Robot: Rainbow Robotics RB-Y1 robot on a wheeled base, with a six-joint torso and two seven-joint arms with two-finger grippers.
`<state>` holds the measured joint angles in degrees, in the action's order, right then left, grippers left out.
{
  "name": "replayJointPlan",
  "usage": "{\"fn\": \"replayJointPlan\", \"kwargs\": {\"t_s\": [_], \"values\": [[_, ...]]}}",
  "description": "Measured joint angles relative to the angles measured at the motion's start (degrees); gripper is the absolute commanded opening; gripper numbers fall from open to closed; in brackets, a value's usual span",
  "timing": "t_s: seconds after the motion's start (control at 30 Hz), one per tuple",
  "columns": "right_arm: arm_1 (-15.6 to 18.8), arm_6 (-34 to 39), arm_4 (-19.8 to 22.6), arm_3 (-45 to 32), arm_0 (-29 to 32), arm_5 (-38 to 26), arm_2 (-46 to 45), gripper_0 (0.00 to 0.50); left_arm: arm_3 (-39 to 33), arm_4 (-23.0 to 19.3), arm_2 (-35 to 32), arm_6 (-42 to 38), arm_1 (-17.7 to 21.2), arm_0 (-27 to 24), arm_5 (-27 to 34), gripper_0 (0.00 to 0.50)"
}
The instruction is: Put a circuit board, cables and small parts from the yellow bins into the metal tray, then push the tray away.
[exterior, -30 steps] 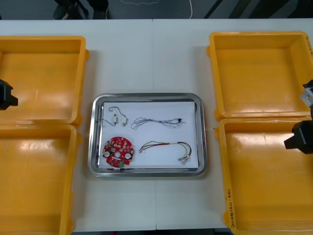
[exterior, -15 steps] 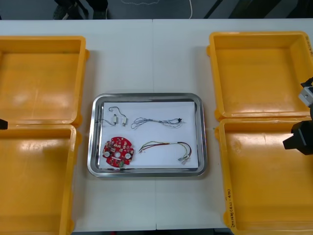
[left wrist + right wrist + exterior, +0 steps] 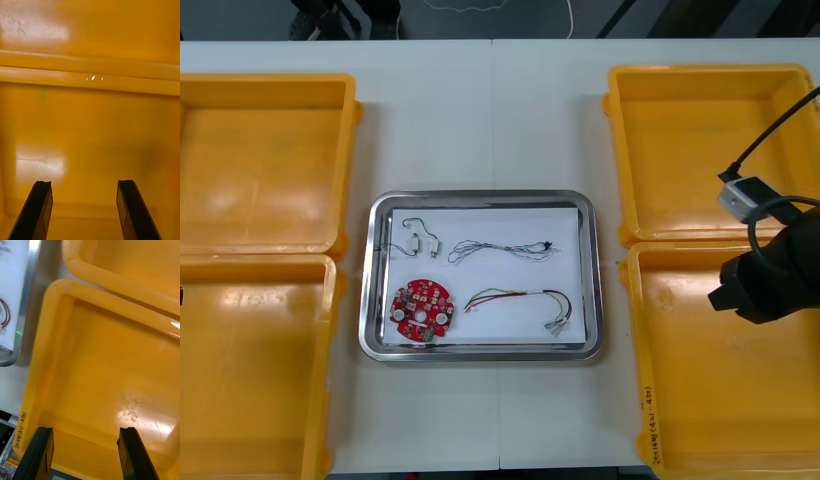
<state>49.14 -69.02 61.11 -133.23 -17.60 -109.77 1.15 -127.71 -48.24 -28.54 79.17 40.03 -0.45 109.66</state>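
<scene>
The metal tray [image 3: 480, 197], white inside, lies at the table's middle. In it are a round red circuit board [image 3: 421, 310], a red and yellow cable [image 3: 520, 298], a twisted blue and white cable [image 3: 502, 250] and a thin black cable with small metal parts [image 3: 416, 240]. My right arm [image 3: 768, 270] hangs over the near right yellow bin [image 3: 720, 410]. The right gripper [image 3: 88, 453] is open above that bin's bare floor [image 3: 112, 382], with the tray's rim [image 3: 28, 296] off beside it. The left gripper [image 3: 85, 210] is open over a bare bin floor [image 3: 90, 123].
Two yellow bins stand at the left, far [image 3: 260, 160] and near [image 3: 250, 370]. A third, the far right bin [image 3: 710, 150], sits behind my right arm. Bare table runs beyond the tray to the far edge [image 3: 490, 100].
My right arm has swung inward from the right edge, farther over the near right bin. The left arm has slid out past the left edge.
</scene>
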Motion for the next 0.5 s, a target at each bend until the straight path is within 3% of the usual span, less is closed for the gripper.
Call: {"fn": "replayJointPlan", "kwargs": {"t_s": [0.3,0.5], "values": [[-0.25,-4.45,-0.03,-0.06,-8.06,0.00,10.99,0.500,-0.22,-1.26,0.00,0.02,0.03,1.34,0.00,0.500],[-2.69,-5.25,-2.38,-0.10,-12.06,0.00,16.82,0.500,-0.29,-1.45,0.00,0.04,0.04,1.34,0.00,0.500]]}}
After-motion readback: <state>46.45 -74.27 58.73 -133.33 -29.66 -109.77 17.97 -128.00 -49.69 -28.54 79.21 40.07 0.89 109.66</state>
